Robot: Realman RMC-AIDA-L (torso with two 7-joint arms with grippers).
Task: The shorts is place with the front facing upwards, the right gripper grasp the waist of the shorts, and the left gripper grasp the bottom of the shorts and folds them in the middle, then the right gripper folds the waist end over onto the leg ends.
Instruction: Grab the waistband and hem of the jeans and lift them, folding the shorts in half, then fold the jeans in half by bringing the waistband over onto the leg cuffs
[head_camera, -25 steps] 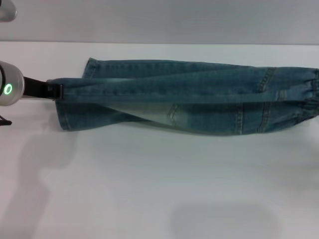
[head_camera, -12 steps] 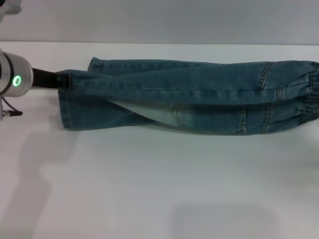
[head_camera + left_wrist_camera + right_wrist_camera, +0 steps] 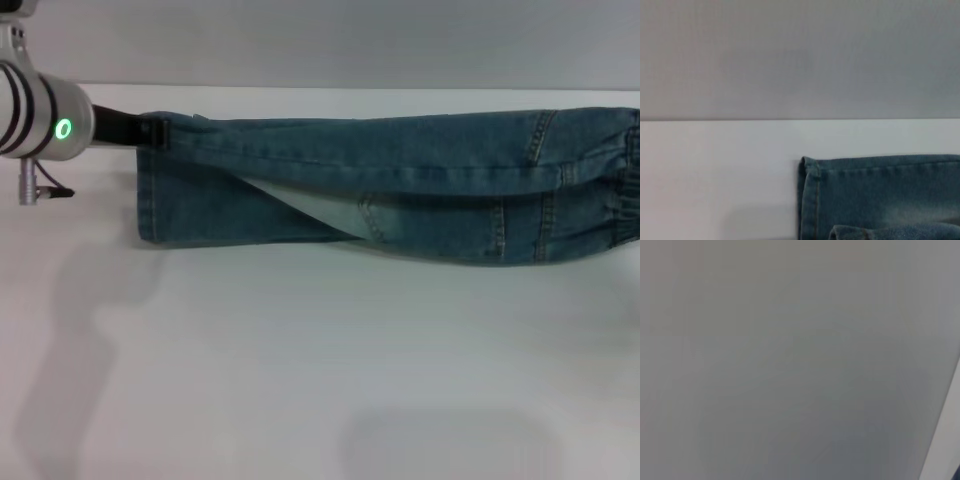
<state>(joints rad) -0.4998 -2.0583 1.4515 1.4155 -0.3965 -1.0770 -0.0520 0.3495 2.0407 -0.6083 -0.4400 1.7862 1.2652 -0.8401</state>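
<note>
The near leg is going over the far leg

I see my left gripper (image 3: 148,131) pinching the hem of one leg at the bottom of the shorts (image 3: 150,190), with its claw shut tight on the cloth. A second ago it was lower and more to the left; now it has carried that hem up toward the far edge of the table (image 3: 300,380). The shorts (image 3: 400,185) lie long across the table, and the top leg now almost covers the one under it. The far hem that stuck out before is hidden now. The waist (image 3: 625,190) is at the right edge. My right gripper is out of sight, so I cannot tell if it is holding. I think the first fold is nearly done, and I should set the hem down next.
</note>
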